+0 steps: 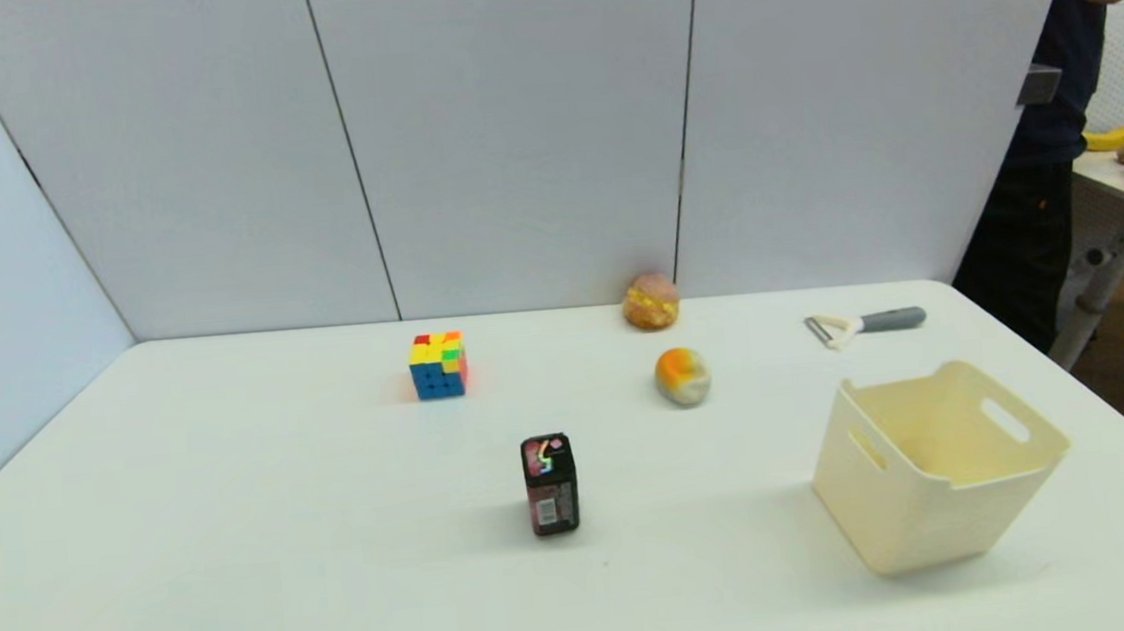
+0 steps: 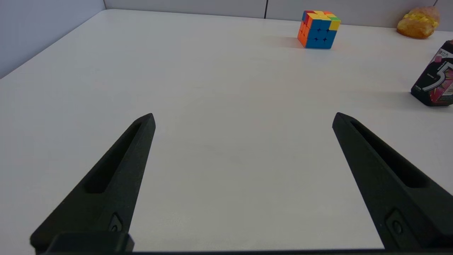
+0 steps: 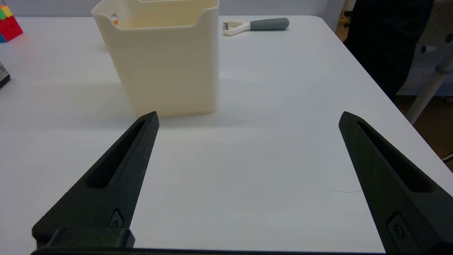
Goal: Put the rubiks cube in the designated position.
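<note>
The rubiks cube (image 1: 438, 364) sits on the white table toward the back, left of centre, with blue, yellow, red and orange squares showing. The left wrist view has the cube (image 2: 318, 29) far ahead of my left gripper (image 2: 244, 118), which is open over bare table with nothing between its fingers. A red and yellow corner of the cube (image 3: 9, 24) shows at the edge of the right wrist view. My right gripper (image 3: 249, 117) is open too, just short of the cream bin (image 3: 161, 56). Neither arm appears in the head view.
A cream bin (image 1: 935, 467) stands at the front right. A small black printed box (image 1: 549, 484) stands upright mid-table. A bread roll (image 1: 650, 301), an orange and white ball (image 1: 682, 376) and a peeler (image 1: 864, 323) lie toward the back. A person (image 1: 1068, 115) stands beyond the right edge.
</note>
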You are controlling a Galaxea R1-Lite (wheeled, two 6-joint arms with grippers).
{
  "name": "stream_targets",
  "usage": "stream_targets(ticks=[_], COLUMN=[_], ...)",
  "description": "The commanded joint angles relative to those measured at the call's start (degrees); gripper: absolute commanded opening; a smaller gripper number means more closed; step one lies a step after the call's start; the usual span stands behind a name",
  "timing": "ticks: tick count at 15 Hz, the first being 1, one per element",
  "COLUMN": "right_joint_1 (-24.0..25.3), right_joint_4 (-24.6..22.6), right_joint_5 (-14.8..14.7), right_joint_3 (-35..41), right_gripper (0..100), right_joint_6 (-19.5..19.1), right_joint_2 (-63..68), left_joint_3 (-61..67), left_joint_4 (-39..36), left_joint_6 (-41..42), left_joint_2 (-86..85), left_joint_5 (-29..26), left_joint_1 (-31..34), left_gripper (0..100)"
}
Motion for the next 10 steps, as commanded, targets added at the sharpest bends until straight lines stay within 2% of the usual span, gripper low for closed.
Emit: stream_targets(ticks=[1, 10], right_joint_1=[0.0, 0.0], right_joint_4=[0.0, 0.0], right_joint_5=[0.01, 0.01], right_joint_3=[0.0, 0.0], right_gripper=[100, 100], right_joint_6=[0.0, 0.0], right_joint_2=[0.07, 0.07], left_joint_3=[0.0, 0.0], left_joint_4=[-0.01, -0.01], left_joint_6=[-0.02, -0.11], left_joint_2=[0.0, -0.09], left_joint_5=[0.0, 0.0], left_joint_1=[0.0, 0.0], left_gripper=[100, 100])
